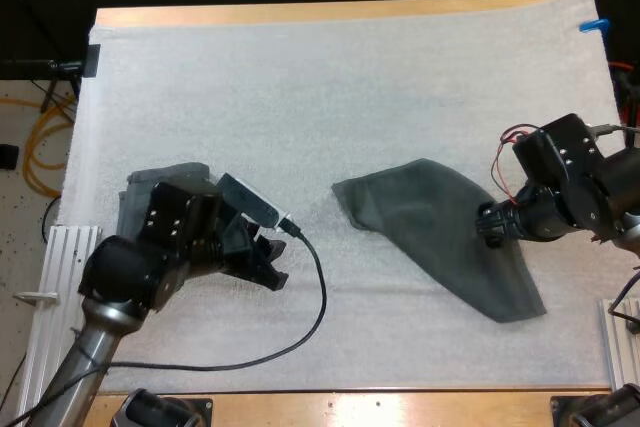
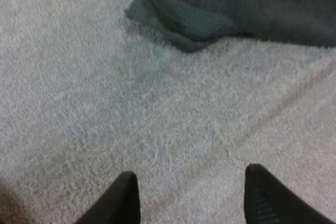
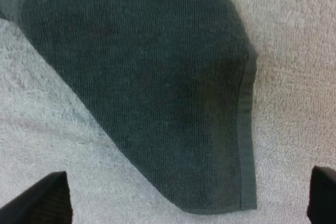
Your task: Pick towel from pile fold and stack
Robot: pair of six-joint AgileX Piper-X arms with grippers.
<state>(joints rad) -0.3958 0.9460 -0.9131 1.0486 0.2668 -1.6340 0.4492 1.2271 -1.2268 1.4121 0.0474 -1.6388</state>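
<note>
**Towel [image 1: 430,232] lies aslant; your right arm is nearer**

The towel is spread flat on the mat [image 1: 300,77], right of centre; its long axis runs on a slant, one end toward the middle of the mat and the other toward the near right. Your right gripper [image 3: 182,195] hovers at the towel's right edge, over a hemmed corner; its fingers stand wide apart, holding nothing. Your left gripper [image 2: 193,198] is over bare mat, fingers also apart and empty; the towel's left corner lies ahead of it, clear of the tips. A second towel [image 1: 150,187] sits partly hidden behind your left arm; folded or not, I cannot tell. My guess for the fold: your right only needs to drop, but your left must first reach across the bare mat.
</note>
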